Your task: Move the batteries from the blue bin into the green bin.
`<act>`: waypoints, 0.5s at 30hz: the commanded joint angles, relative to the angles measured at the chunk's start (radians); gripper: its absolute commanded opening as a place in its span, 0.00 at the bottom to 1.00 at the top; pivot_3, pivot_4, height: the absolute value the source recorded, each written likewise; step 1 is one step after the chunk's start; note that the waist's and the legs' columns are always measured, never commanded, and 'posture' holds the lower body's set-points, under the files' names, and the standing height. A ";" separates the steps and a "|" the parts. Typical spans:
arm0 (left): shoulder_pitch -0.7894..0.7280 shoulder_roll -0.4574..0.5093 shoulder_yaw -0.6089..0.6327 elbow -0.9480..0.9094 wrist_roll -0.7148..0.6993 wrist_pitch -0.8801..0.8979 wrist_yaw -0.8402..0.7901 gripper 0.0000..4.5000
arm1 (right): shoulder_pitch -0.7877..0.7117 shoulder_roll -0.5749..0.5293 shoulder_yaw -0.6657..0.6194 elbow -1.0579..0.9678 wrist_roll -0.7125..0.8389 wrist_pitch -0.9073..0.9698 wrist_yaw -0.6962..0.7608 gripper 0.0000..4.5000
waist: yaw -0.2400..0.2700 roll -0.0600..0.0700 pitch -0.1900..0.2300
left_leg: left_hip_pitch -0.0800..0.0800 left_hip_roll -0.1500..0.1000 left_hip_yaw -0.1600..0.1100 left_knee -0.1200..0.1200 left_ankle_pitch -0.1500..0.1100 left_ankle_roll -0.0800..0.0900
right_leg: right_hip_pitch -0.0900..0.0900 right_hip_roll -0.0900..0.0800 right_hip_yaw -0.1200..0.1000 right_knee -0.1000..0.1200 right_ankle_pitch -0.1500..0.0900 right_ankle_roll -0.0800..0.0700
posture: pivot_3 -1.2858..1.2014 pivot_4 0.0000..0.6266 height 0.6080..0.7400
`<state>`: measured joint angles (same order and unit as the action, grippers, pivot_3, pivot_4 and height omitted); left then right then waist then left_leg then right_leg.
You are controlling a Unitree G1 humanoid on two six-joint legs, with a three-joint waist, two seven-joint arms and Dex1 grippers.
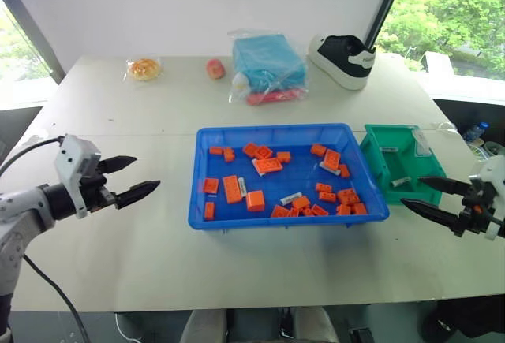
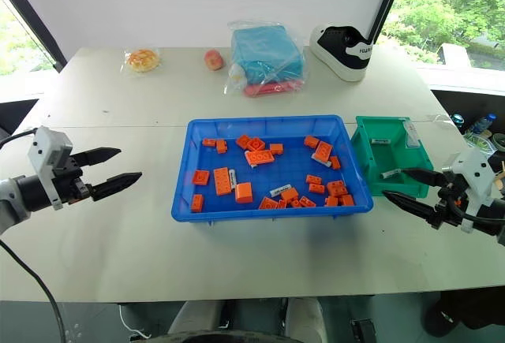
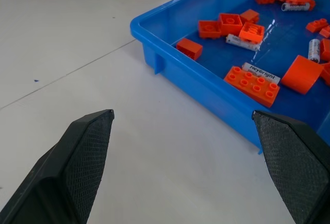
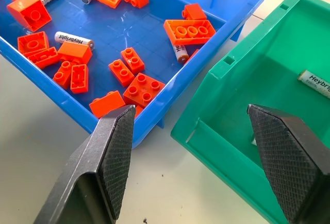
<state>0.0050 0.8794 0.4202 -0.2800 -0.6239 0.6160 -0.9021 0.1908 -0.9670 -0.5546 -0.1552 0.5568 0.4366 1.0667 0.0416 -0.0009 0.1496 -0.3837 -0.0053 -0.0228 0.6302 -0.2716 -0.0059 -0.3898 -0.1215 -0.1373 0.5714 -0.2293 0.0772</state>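
Table [image 1: 158, 256] w/ shoe [image 1: 342, 57], bagged cloth [image 1: 267, 63] behind blue bin [image 1: 207, 201]; bricks [image 1: 231, 188] crowd batteries [image 1: 290, 198]; both tools wide, empty.

In the right wrist view, the green bin [image 4: 232, 105] is cut off by the picture's edge, and one battery [image 4: 315, 83] inside it is seen only in part. The print on the batteries [image 1: 290, 199] in the blue bin [image 1: 207, 215] is too small to be read from the head views — one battery [image 4: 181, 52] is half hidden under an orange brick [image 4: 190, 31].
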 commanded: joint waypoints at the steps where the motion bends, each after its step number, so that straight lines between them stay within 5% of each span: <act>1: 0.011 -0.001 0.033 -0.035 -0.015 -0.009 -0.003 1.00 | -0.005 0.004 -0.012 -0.029 0.002 -0.002 -0.002 0.79 | 0.000 0.000 0.000 | 0.000 0.000 0.000 0.000 0.000 0.000 | 0.000 0.000 0.000 0.000 0.000 0.000 | 0.52 0.24 0.89; 15: -0.062 -0.012 0.000 -0.030 -0.028 0.007 0.019 1.00 | -0.020 0.005 -0.002 -0.005 -0.012 -0.014 0.003 0.79 | 0.000 -0.001 0.000 | 0.000 0.000 0.000 0.000 0.000 0.000 | 0.000 0.001 0.000 0.000 0.000 0.000 | 0.52 0.24 0.89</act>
<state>-0.0458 0.8686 0.4122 -0.2801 -0.6427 0.6305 -0.8867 0.1864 -0.9595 -0.5529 -0.1642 0.5489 0.4362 1.0664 0.0415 -0.0021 0.1491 -0.3833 -0.0053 -0.0222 0.6304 -0.2715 -0.0058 -0.3894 -0.1205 -0.1376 0.5715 -0.2292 0.0772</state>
